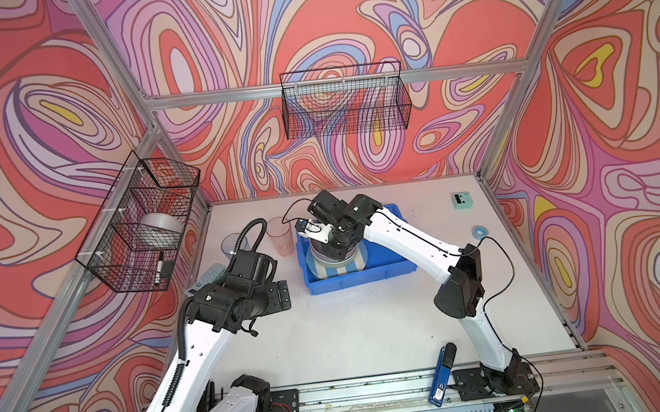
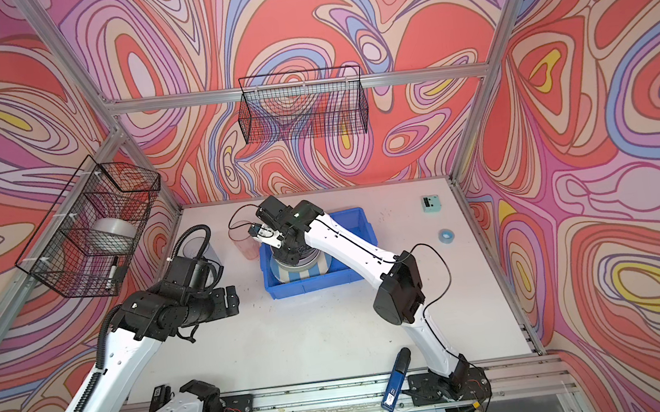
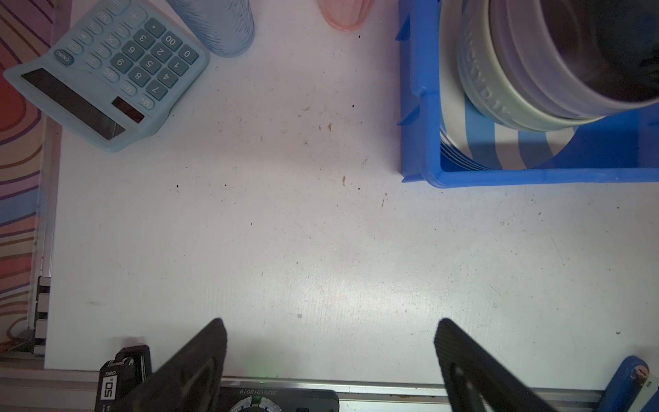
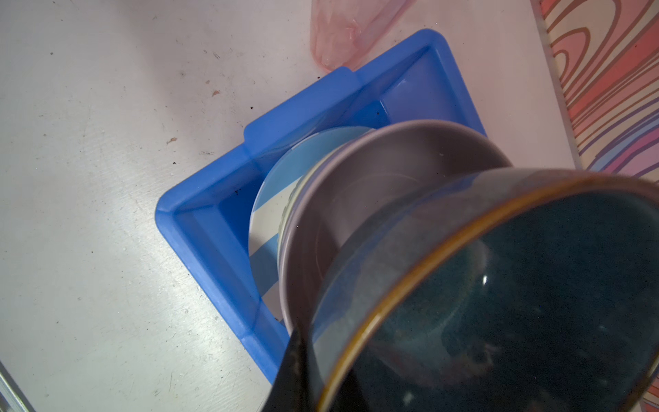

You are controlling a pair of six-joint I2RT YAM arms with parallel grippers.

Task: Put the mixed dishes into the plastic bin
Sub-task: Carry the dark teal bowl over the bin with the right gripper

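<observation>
Over at the bright blue shallow plastic bin [image 1: 353,282], the right gripper [image 1: 334,242] is pinched onto the rim of a dark blue glazed bowl [image 4: 517,303]. In the right wrist view you can see one black finger [image 4: 296,371] against the outside of its brown-edged lip. The bowl is right over the stack in the bin. That's a blue-and-white striped round plate [image 3: 499,146] on the floor, a pale green bowl with raised lettering [image 3: 478,89] on that, and a lavender bowl [image 3: 527,71] nested on top. Can't honestly tell if the dark one is fully seated in the lavender one or hanging just above it.

So I'd call this the set-down step for this bowl. Next move as I read it: ease it down until it sits, let go, then lift straight up so the finger doesn't drag the stack.

The left gripper [image 3: 330,323] is spread wide with nothing in it, hovering over the bare white tabletop [image 3: 321,214]. Not binned yet are a translucent pink plastic cup [image 1: 281,235] just beside the bin and a translucent grey-blue plastic cup [image 1: 232,242] further left. The left arm is nearer, so those look like its job. The pale teal calculator [image 3: 107,71] isn't a dish.
</observation>
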